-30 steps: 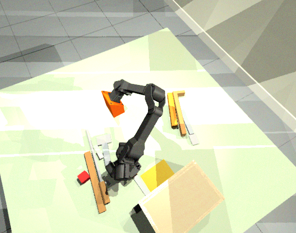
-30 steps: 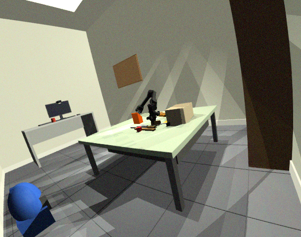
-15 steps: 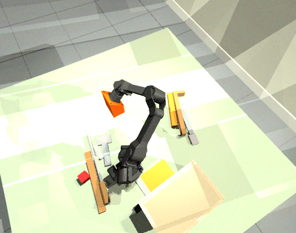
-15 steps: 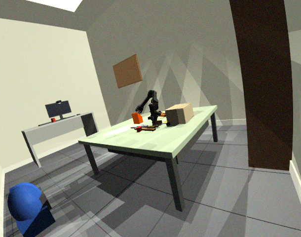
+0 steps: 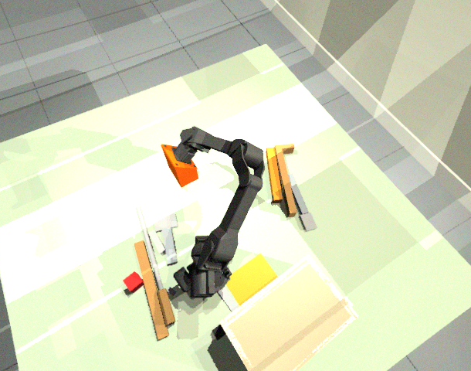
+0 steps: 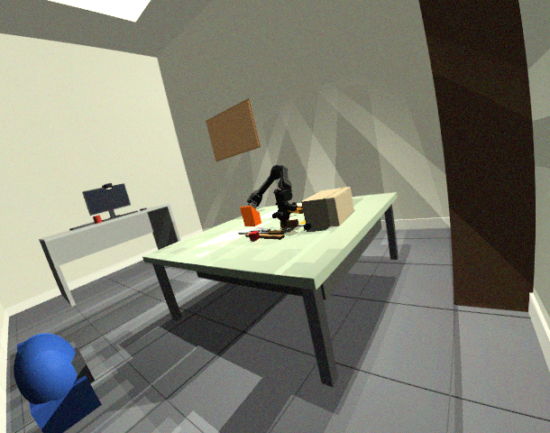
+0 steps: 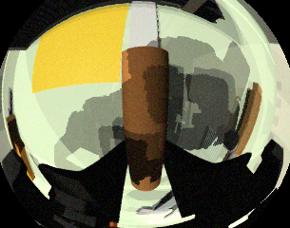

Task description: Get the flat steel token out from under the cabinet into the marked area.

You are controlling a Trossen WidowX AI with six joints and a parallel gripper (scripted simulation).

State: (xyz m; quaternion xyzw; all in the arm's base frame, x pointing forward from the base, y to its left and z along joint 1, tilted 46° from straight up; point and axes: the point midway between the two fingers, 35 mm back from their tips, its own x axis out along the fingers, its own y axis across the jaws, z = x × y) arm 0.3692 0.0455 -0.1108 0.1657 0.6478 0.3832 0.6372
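My gripper (image 5: 184, 153) (image 6: 253, 201) (image 7: 144, 143) is shut on a tool's brown handle (image 5: 181, 166) (image 6: 251, 215) (image 7: 145, 98). It holds the tool with its blade reaching to the cabinet's front. In the wrist view the tool runs straight out from between the fingers. The beige cabinet (image 5: 291, 319) (image 6: 328, 207) stands at the table's near right. The yellow marked area (image 5: 252, 277) (image 7: 82, 51) lies in front of it, beside my gripper. The steel token shows in no view.
A long wooden stick (image 5: 150, 279), a thin rod (image 5: 147, 243) and grey bars (image 5: 167, 239) lie left of my gripper, with a red cube (image 5: 133, 281) beside them. An orange stick (image 5: 273, 175), an L-shaped wooden stick (image 5: 286, 179) and a grey bar (image 5: 301, 207) lie to the right.
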